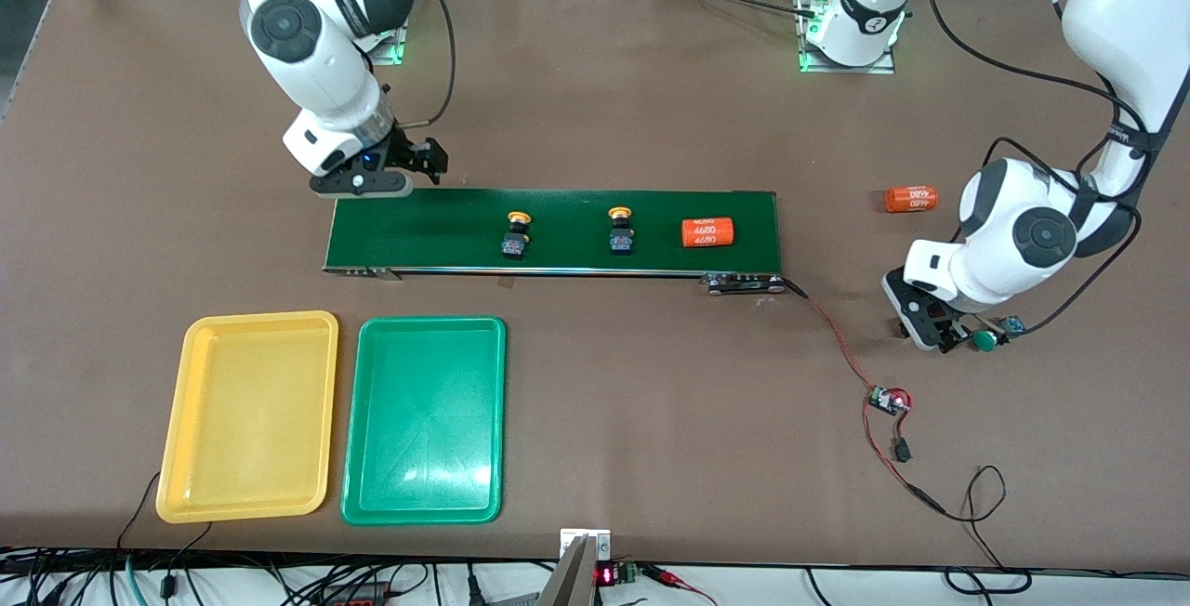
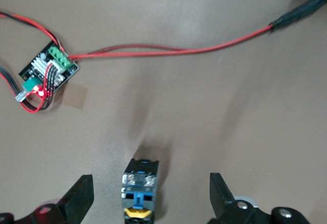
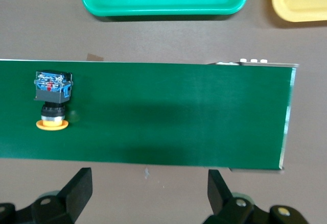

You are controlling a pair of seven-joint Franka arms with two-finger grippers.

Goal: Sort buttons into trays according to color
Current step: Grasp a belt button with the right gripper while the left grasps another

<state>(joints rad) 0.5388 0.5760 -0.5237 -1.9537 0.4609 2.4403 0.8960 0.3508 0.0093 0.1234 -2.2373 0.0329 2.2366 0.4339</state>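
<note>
The brown table carries a long dark green conveyor belt in its middle. Nearer to the front camera than the belt lie two trays side by side, close but not touching: the yellow tray at the right arm's end of the table, and the green tray just beside it, toward the middle. Both trays hold nothing.

The right gripper hangs over the table edge of the belt at the right arm's end; its fingers stand spread wide and hold nothing. The left gripper is low at the table near the left arm's end, well apart from the belt. Its fingers are also spread, and a green-capped button lies on the table between them — in the left wrist view the jaws stand clear of the button's body on both sides, not pinching it.

On the belt lies an orange cylinder with white print, toward the left arm's end. A second orange cylinder lies on the bare table near the left arm.

Two yellow-capped buttons lie on the belt with the caps pointing toward the robots: one button near the belt's middle, another button between it and the cylinder.

A small circuit board with red wires lies on the table, nearer to the camera than the left gripper — a red light glows on it.
</note>
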